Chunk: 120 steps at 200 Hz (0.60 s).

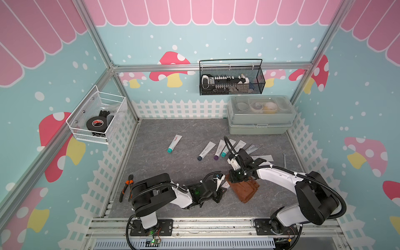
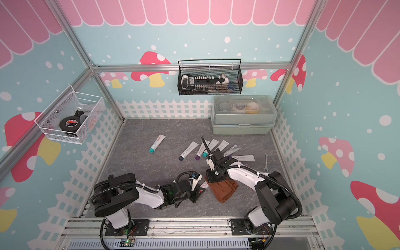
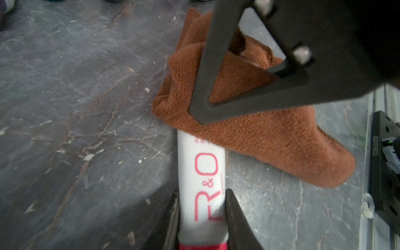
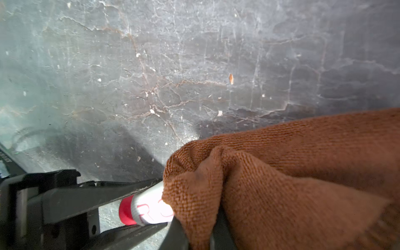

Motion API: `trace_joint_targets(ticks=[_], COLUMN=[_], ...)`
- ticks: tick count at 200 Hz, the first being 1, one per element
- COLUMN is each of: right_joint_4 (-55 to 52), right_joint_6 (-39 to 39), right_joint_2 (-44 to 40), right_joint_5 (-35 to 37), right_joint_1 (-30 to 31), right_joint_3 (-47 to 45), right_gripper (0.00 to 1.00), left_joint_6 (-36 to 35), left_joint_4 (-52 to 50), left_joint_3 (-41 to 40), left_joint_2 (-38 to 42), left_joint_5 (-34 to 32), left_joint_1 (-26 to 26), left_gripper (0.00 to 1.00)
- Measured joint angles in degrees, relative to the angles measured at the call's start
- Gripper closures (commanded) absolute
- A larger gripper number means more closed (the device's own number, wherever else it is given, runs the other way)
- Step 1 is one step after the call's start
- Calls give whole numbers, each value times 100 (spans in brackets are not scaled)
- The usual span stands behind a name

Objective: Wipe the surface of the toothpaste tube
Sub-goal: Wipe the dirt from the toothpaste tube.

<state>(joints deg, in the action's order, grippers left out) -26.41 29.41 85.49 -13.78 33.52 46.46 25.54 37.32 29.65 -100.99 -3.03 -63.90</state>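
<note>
A white toothpaste tube [image 3: 201, 173] with a red cap and red "R&O" lettering lies near the front middle of the mat. My left gripper [image 3: 202, 201] is shut on it just above the cap. A brown cloth [image 3: 259, 134] is draped over the tube's far end. My right gripper [image 4: 199, 233] is shut on a bunched fold of that cloth [image 4: 292, 173], close to the tube [image 4: 151, 207]. In both top views the tube [image 1: 225, 185] [image 2: 203, 185] shows between the left gripper [image 1: 219, 191] and the cloth [image 1: 244, 190] [image 2: 225, 190]. The right gripper [image 1: 232, 179] holds the cloth's corner.
Several other tubes [image 1: 206, 150] lie in a row behind the right arm, and one [image 1: 174, 144] lies alone further left. A grey lidded box [image 1: 259, 121] stands back right. Pliers [image 1: 126, 188] lie front left and a wrench [image 1: 285, 160] at the right edge. Wire baskets [image 1: 231, 80] [image 1: 95, 116] hang on the walls.
</note>
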Motion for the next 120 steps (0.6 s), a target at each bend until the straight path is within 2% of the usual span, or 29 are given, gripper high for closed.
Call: trace_joint_targets(ticks=[70, 96, 120], right_joint_4=[-87, -57, 92], right_joint_6=[0, -11, -31], right_joint_2=[437, 431, 210], right_joint_5=[1445, 1453, 1071], right_joint_1=[90, 85, 15], right_joint_3=[326, 317, 136], right_gripper=[94, 93, 93], left_joint_6=[0, 0, -2], left_joint_4=[-46, -9, 57], left_joint_3=[-166, -166, -177], left_joint_2=[168, 146, 118], left_joint_5=[-7, -11, -15], left_joint_1=[0, -4, -13], left_gripper=[74, 74, 74])
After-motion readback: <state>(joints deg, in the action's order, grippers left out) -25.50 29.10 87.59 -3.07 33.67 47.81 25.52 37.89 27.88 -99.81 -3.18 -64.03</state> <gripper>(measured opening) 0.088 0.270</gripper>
